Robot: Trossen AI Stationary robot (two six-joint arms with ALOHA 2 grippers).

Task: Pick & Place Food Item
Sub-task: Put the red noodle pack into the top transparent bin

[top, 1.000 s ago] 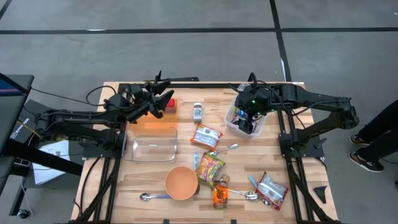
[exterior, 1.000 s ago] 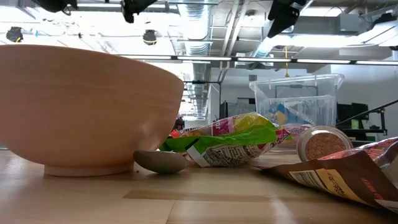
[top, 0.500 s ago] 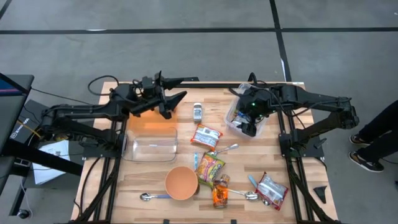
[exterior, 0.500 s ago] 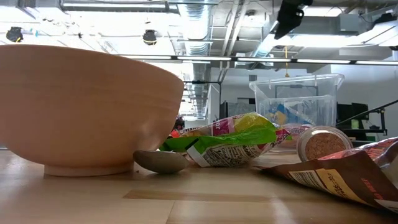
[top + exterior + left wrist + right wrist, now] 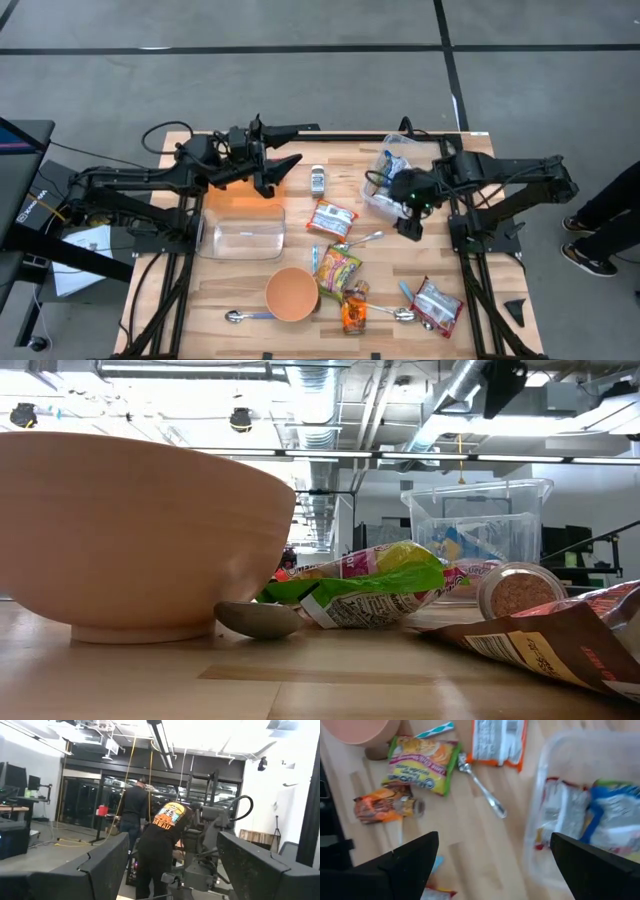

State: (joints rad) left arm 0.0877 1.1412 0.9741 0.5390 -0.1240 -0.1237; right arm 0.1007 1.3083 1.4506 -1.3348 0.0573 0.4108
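The wooden tabletop (image 5: 240,300) carries everything. The left gripper (image 5: 272,170) hangs at its far left side with the jaws wide and empty; its wrist view shows only the room, where two people stand with their backs turned. The right gripper (image 5: 412,226) is just beside the small clear bin (image 5: 372,195), also with wide jaws holding nothing. Its wrist view shows packets inside this bin (image 5: 540,845), which the high view hardly shows. Another clear container (image 5: 240,232) lies near the left arm. The pink bowl (image 5: 292,293) fills the left part of the low view (image 5: 130,530). Near it lie a yellow-green noodle packet (image 5: 338,268), an orange-edged packet (image 5: 331,218) and a spoon (image 5: 365,240).
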